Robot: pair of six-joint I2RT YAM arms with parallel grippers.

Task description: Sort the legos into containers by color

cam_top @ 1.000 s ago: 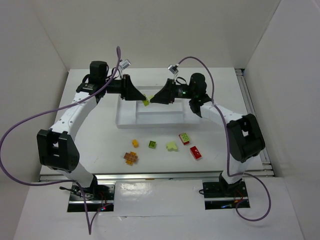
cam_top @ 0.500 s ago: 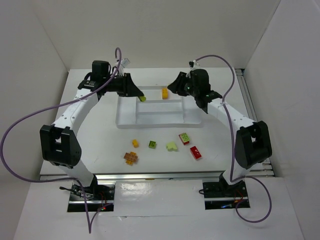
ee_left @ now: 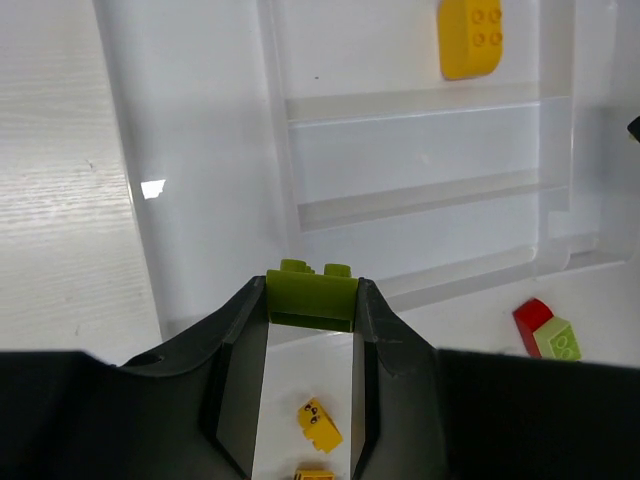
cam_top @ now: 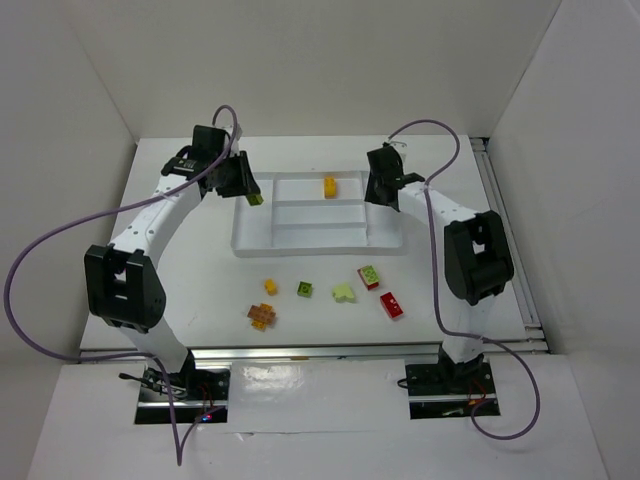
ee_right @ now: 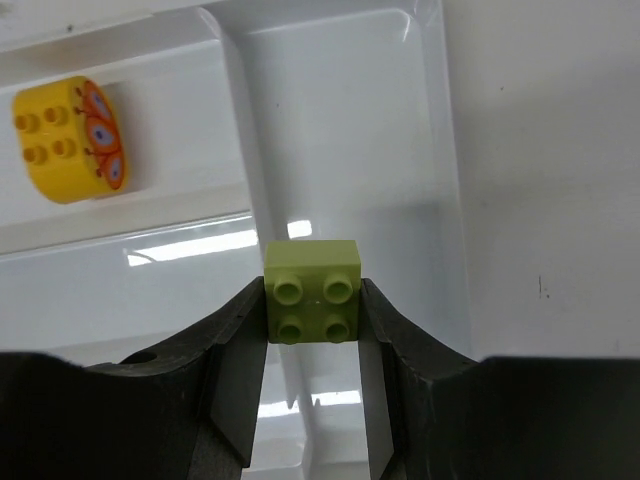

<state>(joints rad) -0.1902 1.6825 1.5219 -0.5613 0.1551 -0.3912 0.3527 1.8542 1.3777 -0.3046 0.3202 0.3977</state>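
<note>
My left gripper [cam_top: 250, 193] is shut on an olive-green lego [cam_top: 257, 198] over the left end of the white tray [cam_top: 240, 246]. In the left wrist view this lego [ee_left: 311, 297] sits between the fingertips above the tray's near-left corner [ee_left: 200, 200]. My right gripper [cam_top: 379, 196] is over the tray's right end. It is shut on a pale green four-stud lego [ee_right: 312, 292] above a divider [ee_right: 243, 150]. A yellow lego [cam_top: 329, 186] lies in the far compartment and shows in both wrist views [ee_left: 470, 38] [ee_right: 70, 138].
Loose legos lie on the table in front of the tray: a yellow one [cam_top: 270, 286], an orange cluster [cam_top: 261, 316], a green one [cam_top: 304, 290], a pale green one [cam_top: 344, 293], a red and pale green one [cam_top: 369, 277] and a red one [cam_top: 391, 305].
The two grippers were together over the tray's middle. They have parted, the left to the tray's left end, the right to its right end, each holding a green lego. The yellow lego came into view.
</note>
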